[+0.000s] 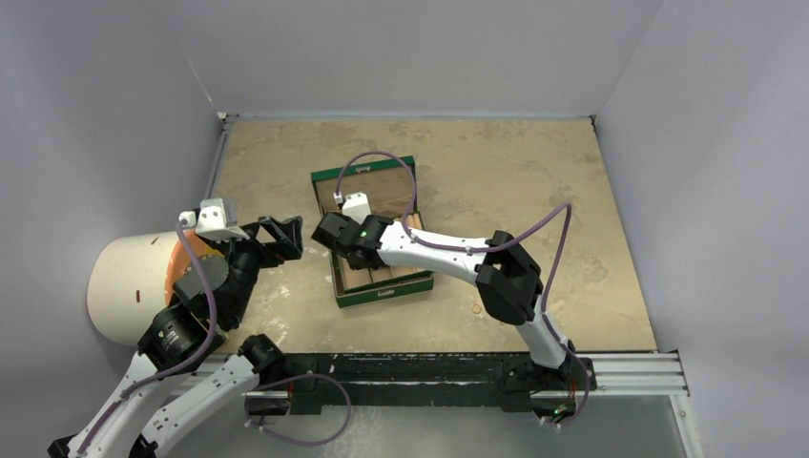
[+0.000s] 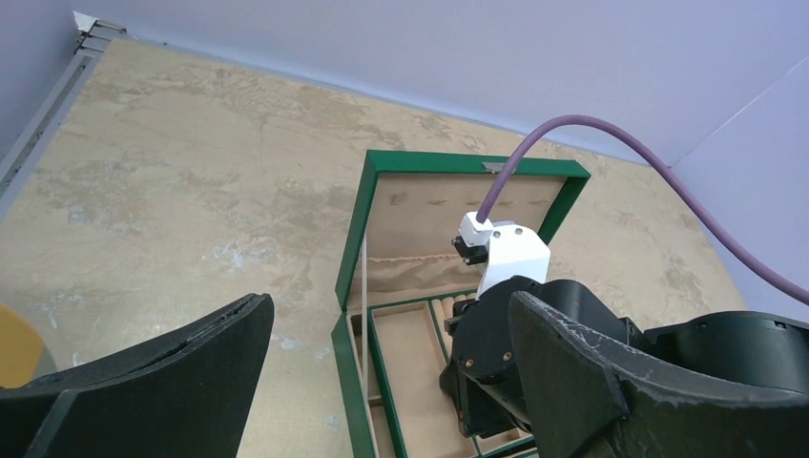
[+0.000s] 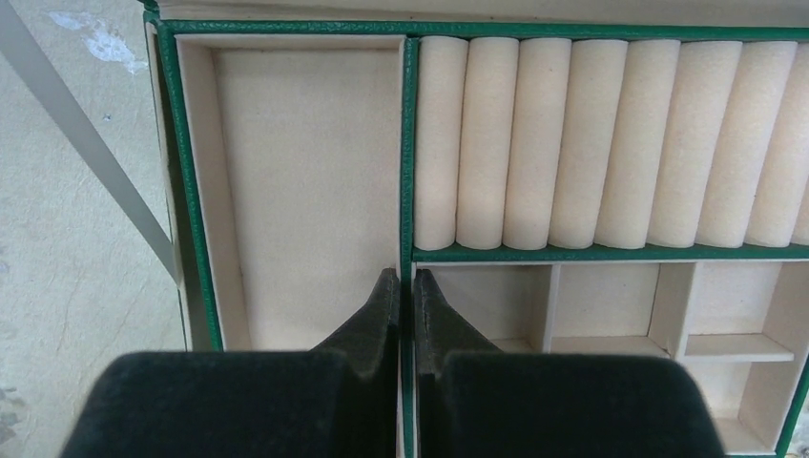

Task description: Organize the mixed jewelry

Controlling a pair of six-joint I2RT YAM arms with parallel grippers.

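Note:
No jewelry piece shows clearly in any view; a tiny brownish speck lies on the table to the front right of the box, too small to identify. The green box with tan compartments stands open in the middle. My right gripper hovers low over the box's front left part. In the right wrist view its jaws are shut with only a thin slit between them, lined up over the green divider between the large tray and the ring rolls. My left gripper is open and empty, left of the box.
A white cylinder with an orange top stands at the left by my left arm. Grey walls close the table on three sides. The right arm's purple cable arcs over the box lid. The box compartments in the right wrist view hold nothing visible.

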